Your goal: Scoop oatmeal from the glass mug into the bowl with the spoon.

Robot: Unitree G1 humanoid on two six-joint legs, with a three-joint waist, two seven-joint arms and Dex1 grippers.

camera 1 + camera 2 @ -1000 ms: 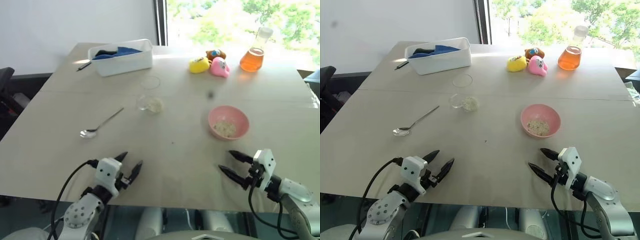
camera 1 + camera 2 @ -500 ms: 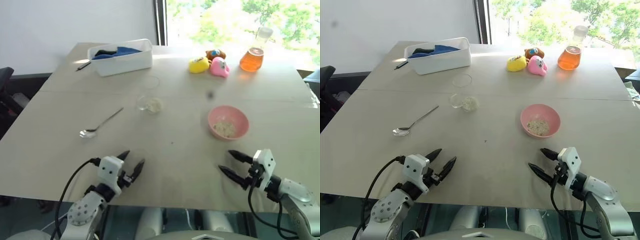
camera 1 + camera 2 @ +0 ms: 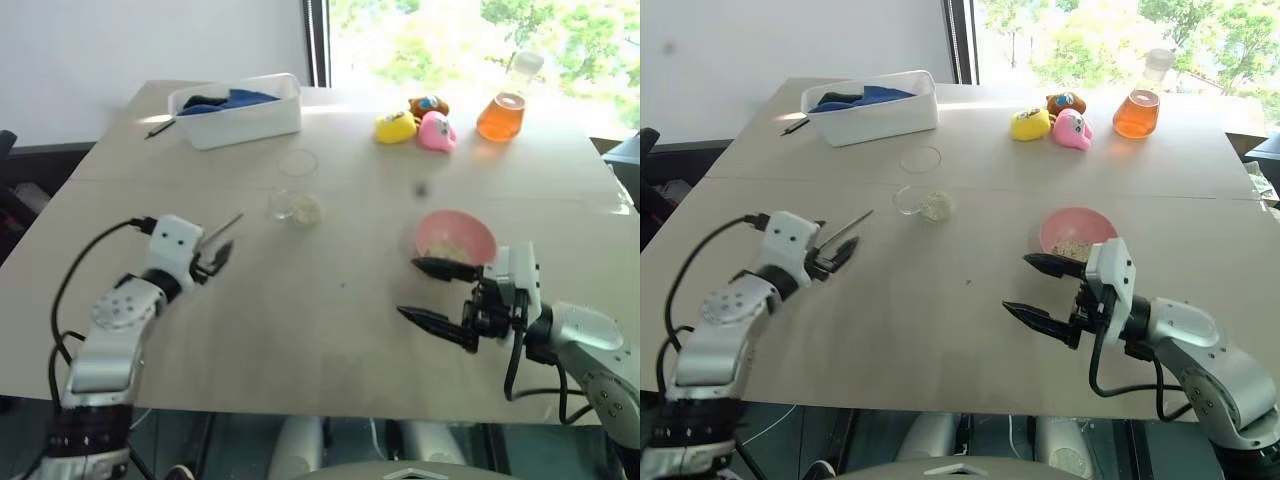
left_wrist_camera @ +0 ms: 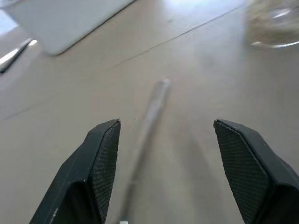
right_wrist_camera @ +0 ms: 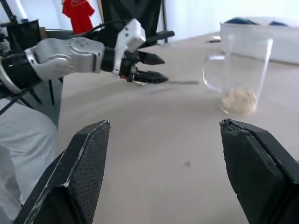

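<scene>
The silver spoon (image 4: 152, 107) lies on the table. Its handle runs between the open fingers of my left gripper (image 3: 215, 255), and its bowl end is hidden under that hand. The glass mug (image 3: 297, 207) stands mid-table with a little pale oatmeal (image 5: 239, 99) at its bottom, to the right of the left gripper. The pink bowl (image 3: 455, 238) holds some oatmeal too. My right gripper (image 3: 410, 290) hovers open just in front of the bowl, pointing left, with nothing between its fingers.
A white tub (image 3: 240, 108) with blue cloth stands at the far left, a dark pen (image 3: 158, 127) beside it. Toy ducks (image 3: 418, 127) and a flask of orange liquid (image 3: 505, 108) sit at the far right.
My left gripper has swung up, forward and left from the near table edge to the spoon. My right gripper has risen and moved left, now in front of the bowl.
</scene>
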